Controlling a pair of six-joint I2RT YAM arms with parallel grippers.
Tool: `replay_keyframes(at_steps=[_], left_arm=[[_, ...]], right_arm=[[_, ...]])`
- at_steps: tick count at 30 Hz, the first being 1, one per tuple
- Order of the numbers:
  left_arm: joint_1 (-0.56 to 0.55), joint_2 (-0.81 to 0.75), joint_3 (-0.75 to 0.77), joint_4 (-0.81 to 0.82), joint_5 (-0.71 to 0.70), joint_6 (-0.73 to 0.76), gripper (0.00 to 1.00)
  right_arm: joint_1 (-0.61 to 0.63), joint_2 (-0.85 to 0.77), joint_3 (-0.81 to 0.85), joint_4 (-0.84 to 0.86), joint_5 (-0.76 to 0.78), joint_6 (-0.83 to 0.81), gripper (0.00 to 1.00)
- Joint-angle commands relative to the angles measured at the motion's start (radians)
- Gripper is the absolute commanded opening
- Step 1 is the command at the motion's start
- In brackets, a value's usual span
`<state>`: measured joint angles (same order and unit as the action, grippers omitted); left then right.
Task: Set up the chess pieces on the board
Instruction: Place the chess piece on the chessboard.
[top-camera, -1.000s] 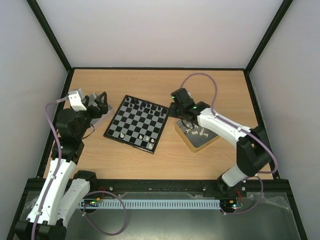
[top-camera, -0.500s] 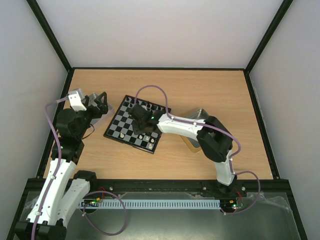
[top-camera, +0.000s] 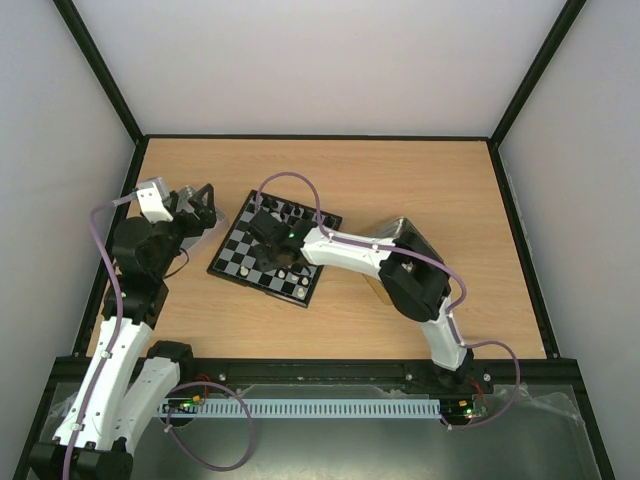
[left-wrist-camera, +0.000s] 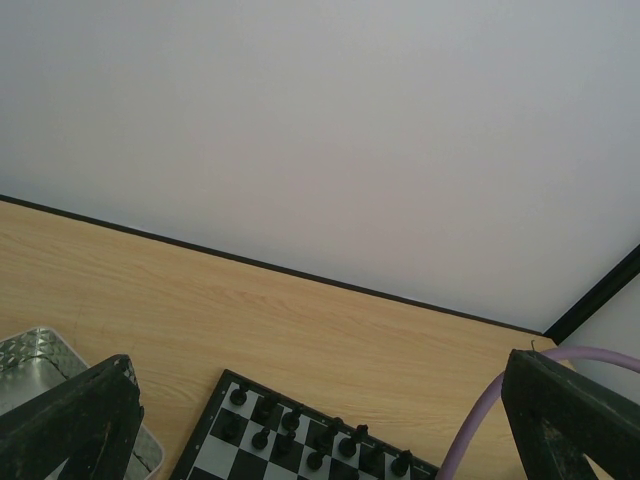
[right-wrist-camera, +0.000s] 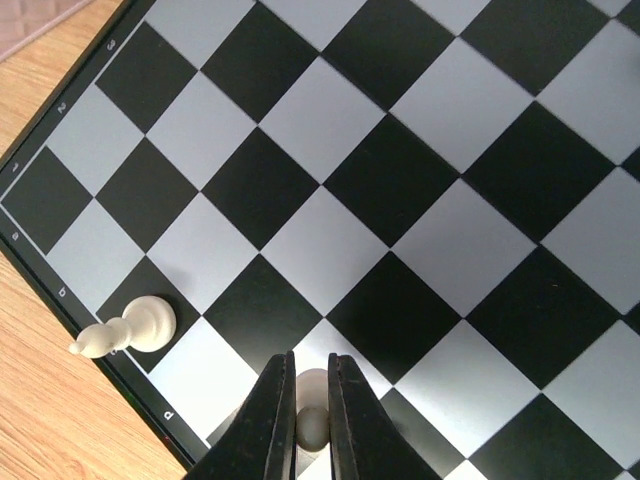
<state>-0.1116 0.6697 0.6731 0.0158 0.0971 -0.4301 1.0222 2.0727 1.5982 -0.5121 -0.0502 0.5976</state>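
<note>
- The right hand is low over the board near one edge, its fingers narrow and pinched on a white piece.
- A second white piece stands on a dark border square nearby.
- The left hand is spread wide and holds nothing, above the worktop left of the board.
- Black pieces line the board's far rows.

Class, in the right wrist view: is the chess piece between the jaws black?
No, the chess piece between the jaws of the right gripper is cream-white.
</note>
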Motion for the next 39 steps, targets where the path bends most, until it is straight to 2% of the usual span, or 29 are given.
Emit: replay_keyframes(at_steps=[1, 20, 33, 39], left_arm=[[0.007, -0.008, -0.008, 0.010, 0.000, 0.003, 0.99], [0.007, -0.007, -0.008, 0.013, -0.002, 0.004, 1.00], [0.007, -0.011, -0.008, 0.010, -0.004, 0.004, 1.00], [0.007, -0.012, -0.008, 0.009, -0.004, 0.004, 0.99]], right_arm=[[0.021, 0.041, 0.041, -0.050, -0.006, -0.029, 0.07], [0.027, 0.061, 0.054, -0.060, 0.028, -0.024, 0.13], [0.027, 0.063, 0.054, -0.034, -0.011, -0.018, 0.17], [0.025, 0.016, 0.043, 0.000, 0.041, 0.000, 0.24]])
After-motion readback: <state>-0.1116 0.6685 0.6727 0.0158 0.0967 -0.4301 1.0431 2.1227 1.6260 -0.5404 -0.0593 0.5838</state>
